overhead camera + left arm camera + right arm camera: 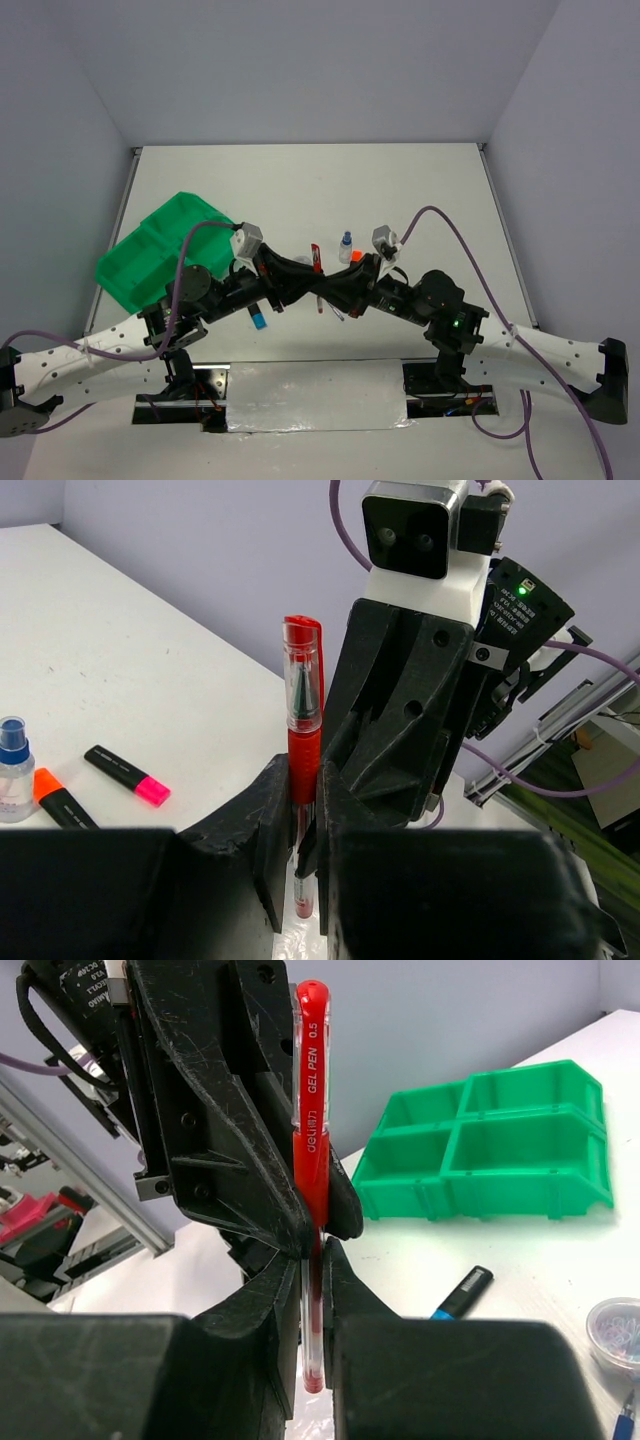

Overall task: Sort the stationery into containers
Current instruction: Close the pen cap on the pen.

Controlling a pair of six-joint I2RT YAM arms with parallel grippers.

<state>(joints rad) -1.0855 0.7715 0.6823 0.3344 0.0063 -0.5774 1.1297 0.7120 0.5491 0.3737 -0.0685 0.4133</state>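
Note:
A red gel pen (302,695) stands upright between both grippers above the table's near middle. My left gripper (303,810) is shut on its red middle part. My right gripper (314,1270) is shut on the same pen (311,1090), facing the left gripper fingertip to fingertip. In the top view the two grippers meet at the pen (316,258). The green four-compartment tray (160,250) sits at the left and also shows in the right wrist view (480,1150). A blue-ended highlighter (462,1292) lies in front of the tray.
A blue-capped bottle (346,246), an orange-ended highlighter (58,802) and a pink-ended highlighter (127,774) lie just beyond the grippers. A round clear tub (615,1332) and a blue pen tip (622,1425) lie near the blue-ended highlighter.

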